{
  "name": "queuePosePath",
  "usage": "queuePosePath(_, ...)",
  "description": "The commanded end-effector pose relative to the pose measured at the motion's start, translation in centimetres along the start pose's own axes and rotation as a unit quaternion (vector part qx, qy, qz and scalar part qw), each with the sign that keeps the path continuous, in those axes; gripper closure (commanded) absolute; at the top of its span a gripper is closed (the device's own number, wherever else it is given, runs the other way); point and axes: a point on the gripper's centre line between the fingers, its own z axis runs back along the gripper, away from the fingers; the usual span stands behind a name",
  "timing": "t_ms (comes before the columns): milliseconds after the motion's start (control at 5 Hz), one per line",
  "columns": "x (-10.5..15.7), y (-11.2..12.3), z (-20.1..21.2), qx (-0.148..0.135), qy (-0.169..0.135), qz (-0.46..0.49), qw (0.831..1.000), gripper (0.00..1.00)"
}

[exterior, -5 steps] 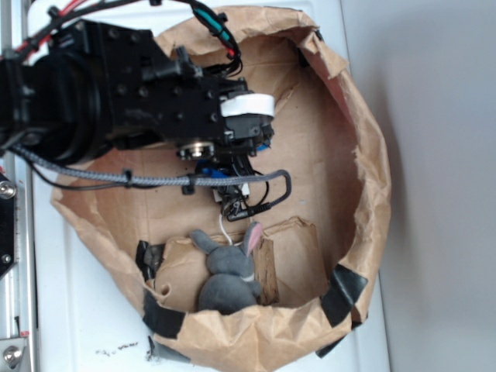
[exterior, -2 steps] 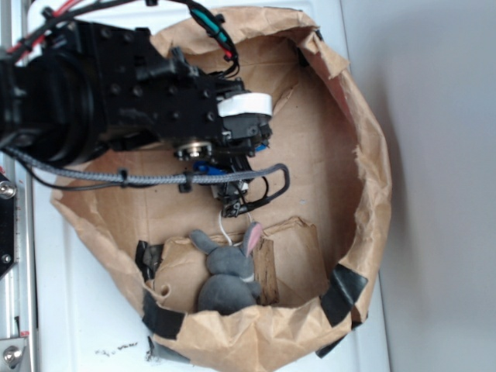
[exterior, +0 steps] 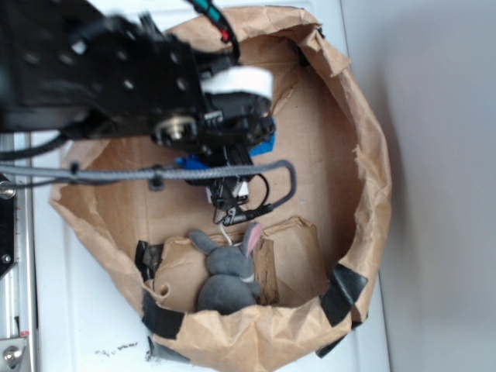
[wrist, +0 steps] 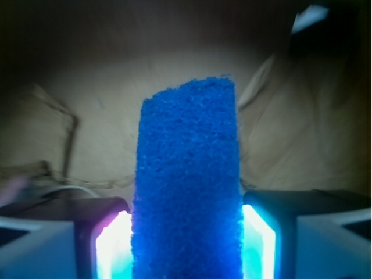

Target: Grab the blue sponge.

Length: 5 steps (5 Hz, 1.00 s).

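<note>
From the wrist view, the left finger pad (wrist: 110,244) presses one side of the blue sponge (wrist: 187,186) and the right pad presses the other, so the gripper (wrist: 186,247) is clamped on it (sponge standing on edge). Outside, the grey plush rabbit (exterior: 226,273) lies in the paper bag (exterior: 364,194).

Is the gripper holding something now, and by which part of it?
Yes, the gripper holds the blue sponge, its fingers pressing the two broad faces at one end.

Bright blue sponge (wrist: 187,186), grey rabbit (exterior: 226,277) with seemingly pink ear, brown paper (exterior: 341,139).
</note>
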Motion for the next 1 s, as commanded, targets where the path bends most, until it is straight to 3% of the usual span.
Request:
queuePosePath(0, 1.0, -1.1, 8.7, -0.001, 0.041, -0.016, 0.999, 1.0)
queuePosePath(200, 0.9, -0.8, 11.4, -0.035, 0.041, -0.021, 0.998, 1.0)
queuePosePath(600, 1.2, -0.5, 14.1, -0.058, 0.051, -0.016, 0.997, 1.0)
queuePosePath(800, 0.9, -1.0, 13.6, -0.029, 0.039, -0.019, 0.999, 1.0)
